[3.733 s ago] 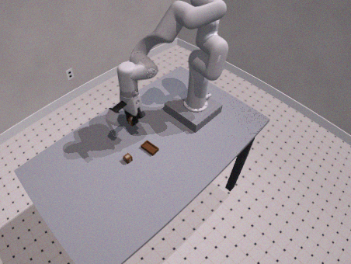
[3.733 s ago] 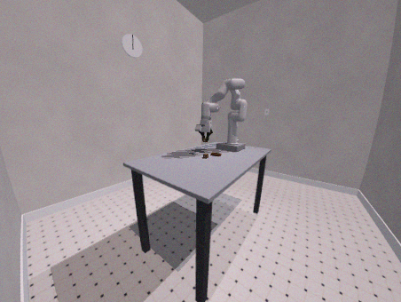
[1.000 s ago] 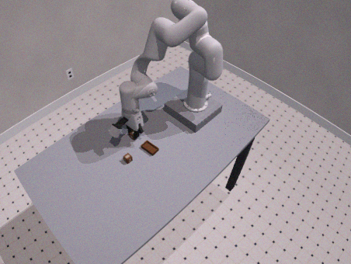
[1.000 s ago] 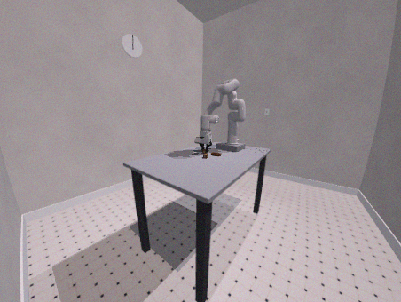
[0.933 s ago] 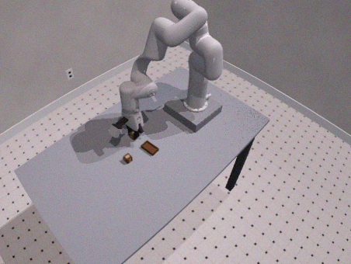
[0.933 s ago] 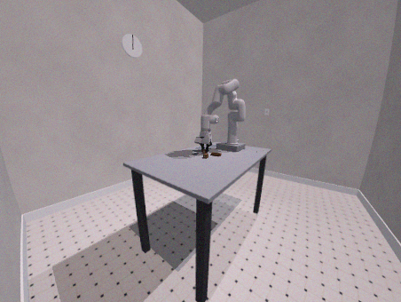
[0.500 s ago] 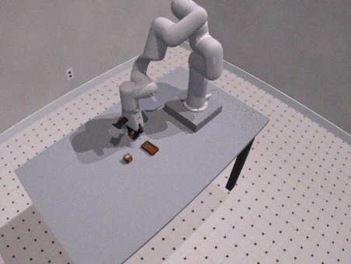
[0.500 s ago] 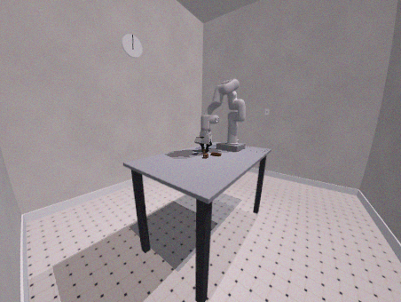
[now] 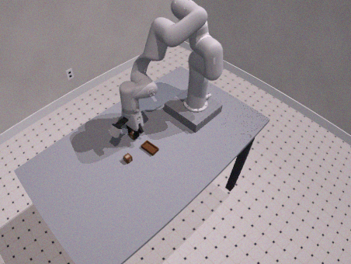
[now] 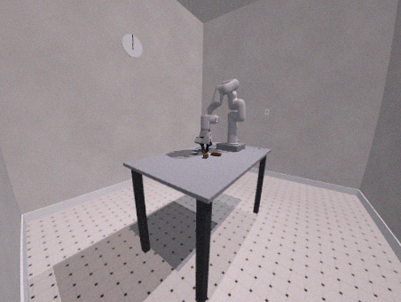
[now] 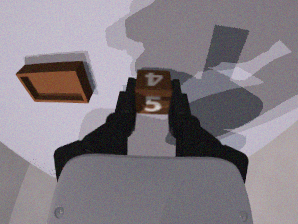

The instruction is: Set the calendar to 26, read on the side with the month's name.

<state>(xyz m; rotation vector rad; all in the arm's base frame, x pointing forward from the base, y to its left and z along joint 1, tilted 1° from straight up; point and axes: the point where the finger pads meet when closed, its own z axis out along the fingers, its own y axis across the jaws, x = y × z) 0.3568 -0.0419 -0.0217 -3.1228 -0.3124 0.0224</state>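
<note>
Beside empty tray, on or just above surface | jaws: part-closed about one cube, its 4 and 5 showing, flanks gripped, presumably for turning a digit upright | second cube: loose, outside tray, likely awaiting placement

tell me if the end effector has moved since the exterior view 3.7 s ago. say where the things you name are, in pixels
Yes, the end effector [image 9: 134, 136] [image 10: 205, 150] [image 11: 153, 90] is lower in the exterior view, closer to the table [image 9: 116, 202] [image 10: 195, 178] [image 11: 50, 30].
</note>
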